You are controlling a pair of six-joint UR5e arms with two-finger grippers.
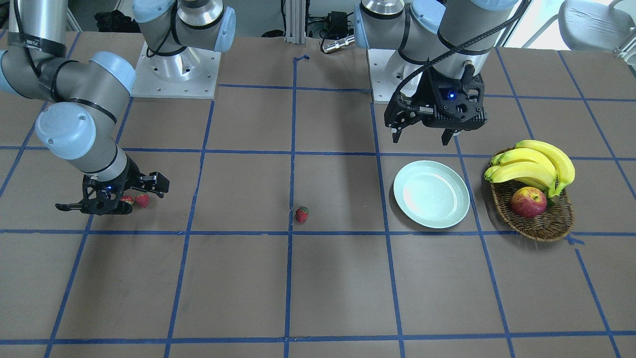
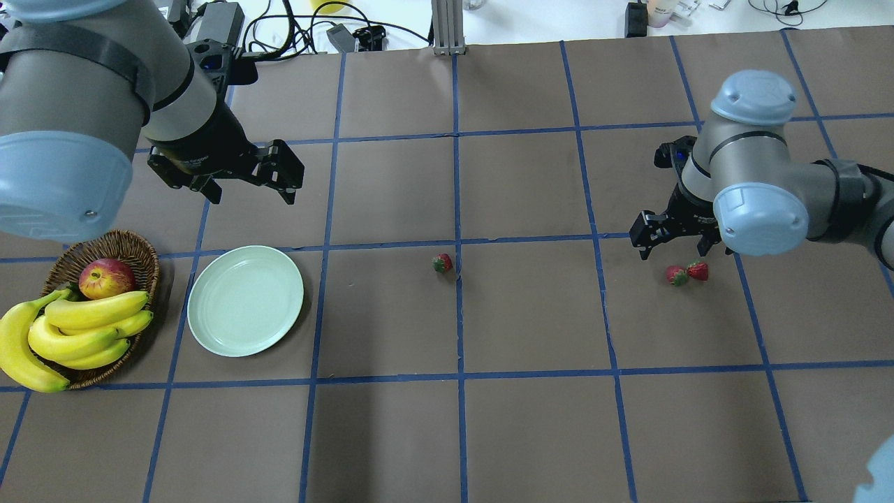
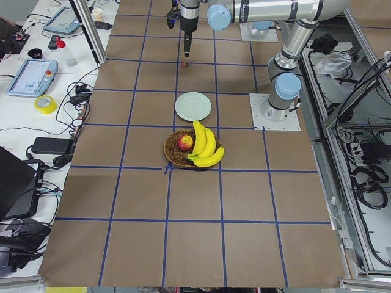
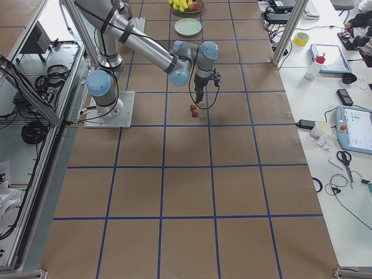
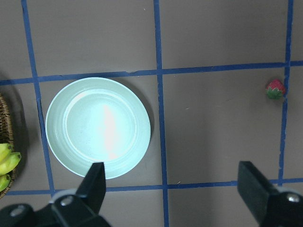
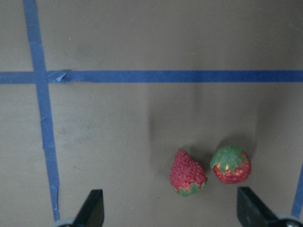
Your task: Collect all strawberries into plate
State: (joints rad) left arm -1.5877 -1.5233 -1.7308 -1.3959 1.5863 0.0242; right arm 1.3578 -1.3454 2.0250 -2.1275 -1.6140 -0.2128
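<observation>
Two containers sit at the left of the overhead view. Nearest the lower left corner, a wicker basket (image 2: 143, 255) holds a bunch of bananas (image 2: 77, 328) that spills over its near rim; an apple (image 2: 106, 277) sits behind them in the same basket. Just right of the basket and not touching it, the pale green plate (image 2: 245, 300) lies flat on the brown table (image 2: 531, 433); its glossy inside carries a streak of reflected light in the left wrist view.

All three strawberries lie on the table, outside the plate. A little farther up, near the frame's centre, the lone strawberry (image 2: 441, 263) rests just left of a vertical blue tape line (image 2: 459, 314), well apart from the plate. At centre right the other two, a left-hand strawberry (image 2: 675, 275) and a right-hand strawberry (image 2: 698, 270), lie side by side, very close together.

Just beyond that pair the right gripper (image 2: 670, 246) hangs low over the table, fingers spread wide and gripping nothing; its wrist view shows both berries at lower right, between the two fingertips (image 6: 92, 210). Farthest back, at upper left, the left gripper (image 2: 251, 190) hovers beyond the plate, fingers likewise wide apart and holding nothing; its wrist view looks down on the plate at left and the lone strawberry at the right edge.
</observation>
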